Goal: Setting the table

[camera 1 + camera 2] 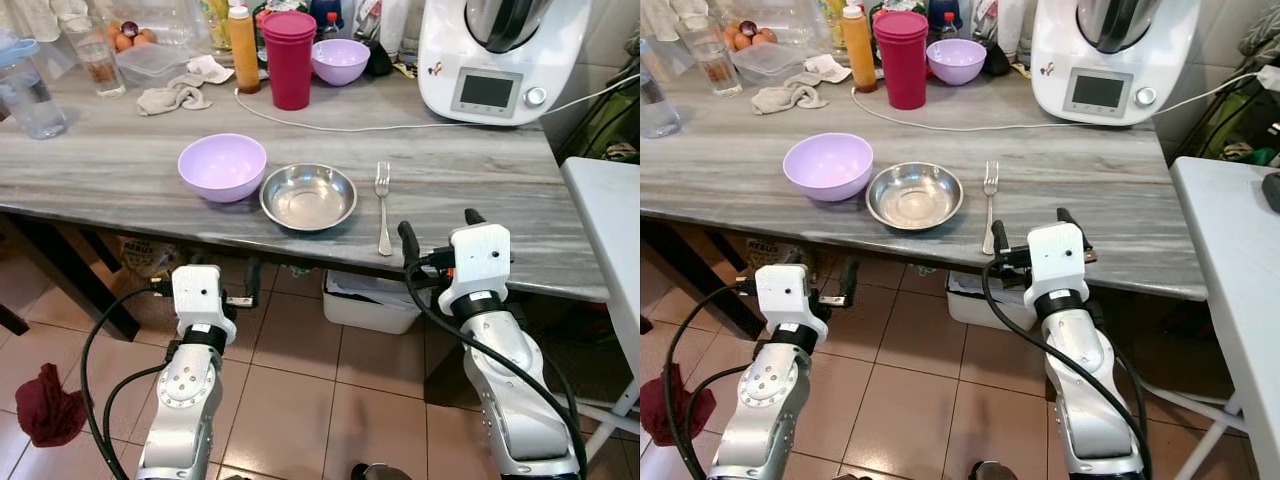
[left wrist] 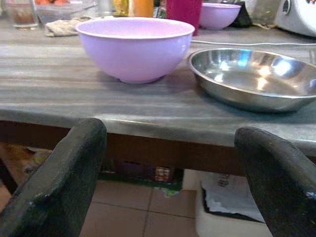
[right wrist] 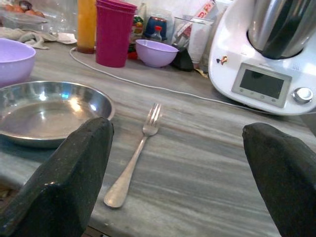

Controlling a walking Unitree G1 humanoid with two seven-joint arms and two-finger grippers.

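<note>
Partly set: lilac bowl (image 1: 222,166), steel plate (image 1: 308,196), fork (image 1: 383,206) lined along table (image 1: 110,170) front edge. Left gripper (image 1: 248,283), right gripper (image 1: 436,232) both spread, empty, at front edge. Cup, knife apparently missing.

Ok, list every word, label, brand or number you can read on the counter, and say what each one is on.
None can be read with confidence.
White kitchen machine: its display is dark, no digits showing.
Small bottle behind the far purple bowl: label too small to read.
Packets next to that bowl: print blurred.
Cardboard box under the counter: dark lettering, too blurred to read.
</note>
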